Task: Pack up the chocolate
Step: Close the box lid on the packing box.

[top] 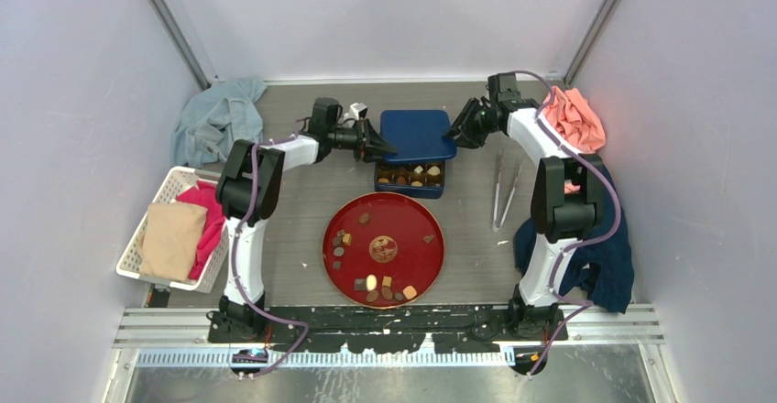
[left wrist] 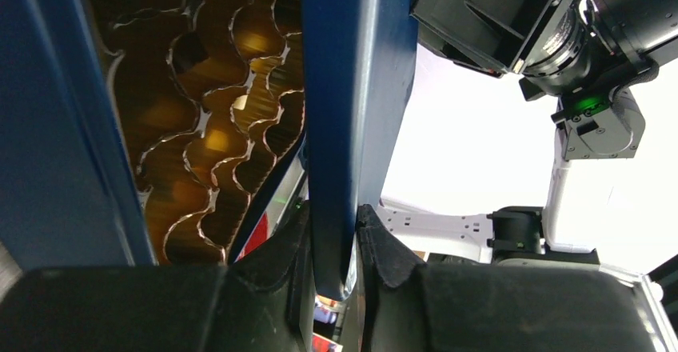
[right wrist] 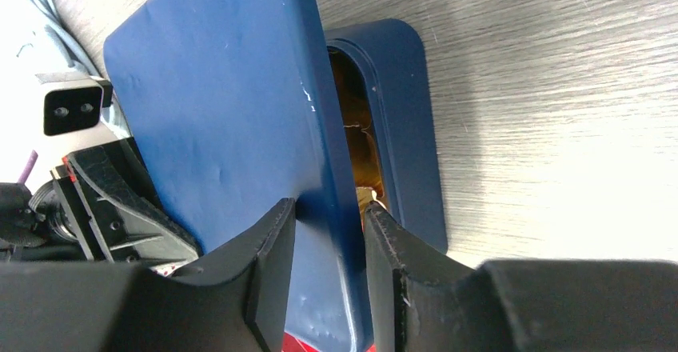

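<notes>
Across the grey wood-grain table [top: 476, 238], shut in by pale walls on three sides, the middle is taken up by a red plate [top: 408, 229] and, just beyond it, a blue box [top: 410, 193]. Chocolate [top: 371, 283] lies scattered on the plate, mostly along its near and left parts, and more pieces sit in the box's near row. A blue lid [top: 417, 136] is held over the far part of the box. The left gripper [top: 371, 142] is pinched on the lid's left edge and the right gripper [top: 455, 133] is clamped on its right edge. Each wrist view shows fingers tight against the blue board.

Metal tongs [top: 502, 192] lie to the right of the box. A white basket [top: 137, 247] of folded cloths crowds the left edge. A denim cloth [top: 215, 119] fills the far left corner and a coral cloth [top: 575, 117] the far right. A navy cloth [top: 605, 261] is bunched by the right arm's base. Open tabletop shows between plate and tongs, and left of the plate.
</notes>
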`<state>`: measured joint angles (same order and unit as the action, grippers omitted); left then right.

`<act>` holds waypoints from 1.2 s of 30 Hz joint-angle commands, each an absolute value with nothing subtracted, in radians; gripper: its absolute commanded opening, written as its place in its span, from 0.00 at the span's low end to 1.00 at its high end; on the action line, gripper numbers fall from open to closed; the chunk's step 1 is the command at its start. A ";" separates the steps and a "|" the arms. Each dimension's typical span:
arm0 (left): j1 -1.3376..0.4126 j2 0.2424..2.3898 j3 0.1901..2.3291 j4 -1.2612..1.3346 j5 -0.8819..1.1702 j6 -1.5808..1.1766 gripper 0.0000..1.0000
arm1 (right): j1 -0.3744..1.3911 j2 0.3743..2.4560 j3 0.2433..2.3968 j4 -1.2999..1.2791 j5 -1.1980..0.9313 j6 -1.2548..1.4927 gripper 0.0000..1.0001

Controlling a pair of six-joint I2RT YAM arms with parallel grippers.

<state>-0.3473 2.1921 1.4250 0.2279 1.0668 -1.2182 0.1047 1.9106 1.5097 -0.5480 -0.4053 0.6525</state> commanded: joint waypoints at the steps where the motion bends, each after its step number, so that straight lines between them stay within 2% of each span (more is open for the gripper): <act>1: -0.357 2.128 1.466 0.102 1.065 -1.095 0.00 | 0.119 1.807 1.513 -0.517 -0.440 0.652 0.30; 8: -0.366 2.082 1.531 -0.307 1.023 -0.794 0.00 | 0.144 1.732 1.413 -0.528 -0.421 0.623 0.28; 14: -0.395 2.090 1.611 -0.602 0.891 -0.551 0.00 | 0.203 1.707 1.358 -0.551 -0.345 0.556 0.28; 20: -0.422 2.128 1.690 -0.719 0.793 -0.477 0.01 | 0.236 1.707 1.360 -0.530 -0.264 0.541 0.28; 25: -0.423 2.133 1.713 -0.739 0.751 -0.469 0.08 | 0.242 1.703 1.353 -0.513 -0.235 0.550 0.29; 30: -0.423 2.142 1.747 -0.803 0.692 -0.440 0.32 | 0.244 1.700 1.351 -0.506 -0.218 0.551 0.30; 32: -0.423 2.138 1.749 -0.809 0.681 -0.436 0.38 | 0.244 1.701 1.354 -0.505 -0.216 0.549 0.30; 36: -0.423 2.128 1.750 -0.809 0.660 -0.438 0.41 | 0.243 1.706 1.369 -0.508 -0.202 0.541 0.34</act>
